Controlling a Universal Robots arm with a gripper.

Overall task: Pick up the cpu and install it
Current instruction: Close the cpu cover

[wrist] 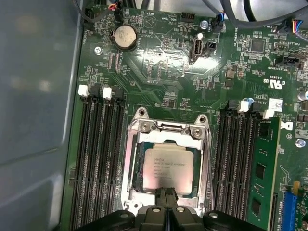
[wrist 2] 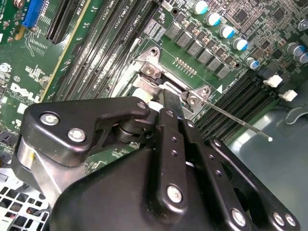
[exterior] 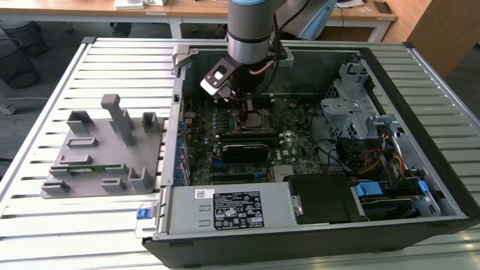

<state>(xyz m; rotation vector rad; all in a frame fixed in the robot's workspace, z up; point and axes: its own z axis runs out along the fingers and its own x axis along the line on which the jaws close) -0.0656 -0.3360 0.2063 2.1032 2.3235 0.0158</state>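
The cpu [wrist: 166, 168], a silvery square chip, lies flat in the motherboard socket [wrist: 133, 144], inside its metal frame. My gripper [wrist: 168, 198] is shut, its two black fingers pressed together with nothing between them, and their tips stand at one edge of the cpu. In the exterior view the gripper [exterior: 246, 108] hangs straight down into the open computer case, right over the socket [exterior: 253, 120]. In the second wrist view the fingertips [wrist 2: 169, 102] reach the socket frame [wrist 2: 150, 71], and the thin retention lever [wrist 2: 233, 119] sticks out sideways.
A grey fixture [exterior: 101, 152] with a green memory stick [exterior: 94, 167] lies on the slatted table at the exterior view's left. Inside the case [exterior: 420, 140] are memory slots [wrist: 98, 159], an installed memory stick [wrist: 262, 173], a power supply [exterior: 225, 209] and a drive cage [exterior: 352, 107].
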